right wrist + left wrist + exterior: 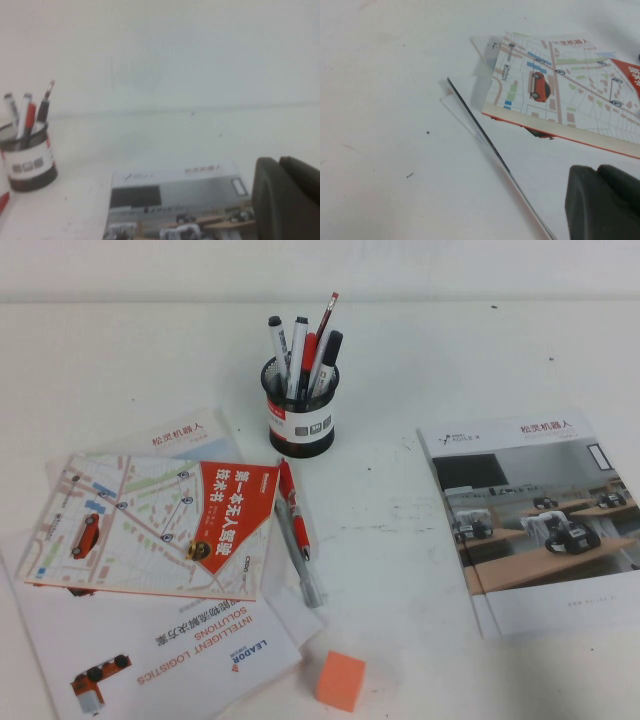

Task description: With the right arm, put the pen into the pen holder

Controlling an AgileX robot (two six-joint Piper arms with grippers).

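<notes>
The black wire-mesh pen holder (pixel 300 410) with a white label band stands at the table's middle back. Several pens stand in it, among them the red and black marker pen (pixel 308 358). The right wrist view also shows the holder (pixel 27 160) and the red pen (pixel 30 116) in it. Neither arm shows in the high view. My right gripper (pixel 278 161) is shut and empty, well away from the holder, short of the grey brochure (pixel 175 195). My left gripper (pixel 597 170) is shut and empty short of the white papers and the map booklet (pixel 555 95).
A slim red-and-white pen (pixel 291 502) and a grey-silver pen (pixel 300 565) lie in front of the holder. The map booklet (pixel 150 525) and leaflets lie at the left, the grey brochure (pixel 540 520) at the right, and an orange block (pixel 340 680) at the front.
</notes>
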